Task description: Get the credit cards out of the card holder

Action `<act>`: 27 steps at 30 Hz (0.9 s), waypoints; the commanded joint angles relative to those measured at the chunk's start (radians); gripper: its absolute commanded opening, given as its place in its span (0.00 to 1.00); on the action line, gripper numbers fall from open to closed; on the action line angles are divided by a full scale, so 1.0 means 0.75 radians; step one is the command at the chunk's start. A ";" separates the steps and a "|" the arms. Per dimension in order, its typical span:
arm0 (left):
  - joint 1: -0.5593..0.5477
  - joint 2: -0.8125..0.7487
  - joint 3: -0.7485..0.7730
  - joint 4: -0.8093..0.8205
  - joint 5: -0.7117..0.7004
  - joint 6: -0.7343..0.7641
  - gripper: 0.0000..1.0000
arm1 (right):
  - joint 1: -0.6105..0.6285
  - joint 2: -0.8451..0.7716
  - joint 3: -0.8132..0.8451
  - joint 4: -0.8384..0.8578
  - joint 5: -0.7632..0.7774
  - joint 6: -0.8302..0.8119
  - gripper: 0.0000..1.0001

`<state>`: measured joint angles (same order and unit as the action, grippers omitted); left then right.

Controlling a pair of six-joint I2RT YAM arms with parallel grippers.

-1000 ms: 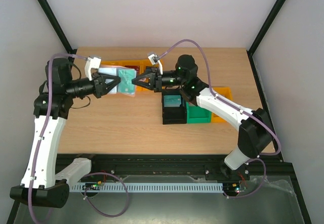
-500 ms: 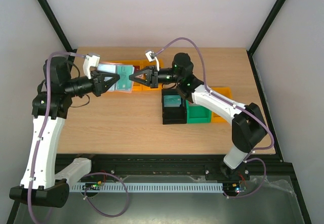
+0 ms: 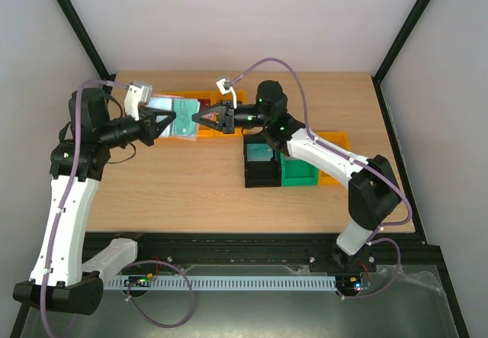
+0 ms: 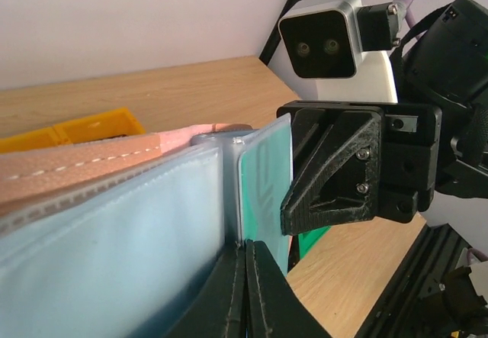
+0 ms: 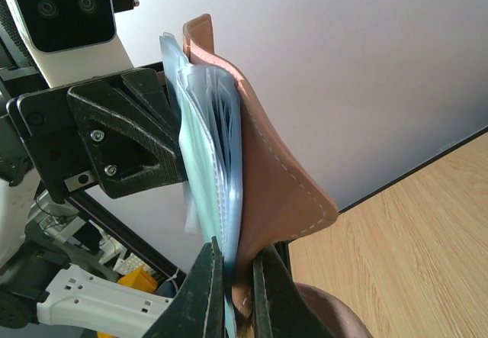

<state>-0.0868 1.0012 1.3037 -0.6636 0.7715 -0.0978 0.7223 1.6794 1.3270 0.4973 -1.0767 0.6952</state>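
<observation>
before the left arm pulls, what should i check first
1. right gripper clamped on the card holder: ok
2. left gripper shut at the lower edge of the teal card: ok
3. that grip takes only the card, not the pale blue sleeve beside it: cannot tell
4. teal card sticks out past the sleeve: no
5. holder held up off the table, between both arms: ok
6. other cards in the holder: cannot tell

left wrist | card holder (image 4: 114, 223) cut off at left edge | teal card (image 4: 267, 174) tucked inside
</observation>
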 commanded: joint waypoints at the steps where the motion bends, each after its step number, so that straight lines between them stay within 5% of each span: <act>1: -0.106 0.016 -0.016 -0.067 0.223 0.102 0.02 | 0.114 -0.037 0.031 0.096 -0.027 0.003 0.02; 8: -0.051 0.012 -0.012 -0.158 0.029 0.196 0.02 | 0.034 -0.169 -0.090 -0.035 0.007 -0.101 0.02; 17: 0.153 0.016 -0.057 -0.198 0.211 0.254 0.02 | 0.024 -0.210 -0.126 -0.062 -0.002 -0.125 0.02; 27: 0.163 0.017 -0.049 -0.281 0.437 0.355 0.06 | 0.023 -0.149 -0.080 -0.067 -0.035 -0.116 0.02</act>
<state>0.0296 1.0100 1.2701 -0.8471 1.0180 0.1360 0.7334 1.5707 1.2327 0.4042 -1.0695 0.6167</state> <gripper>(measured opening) 0.032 0.048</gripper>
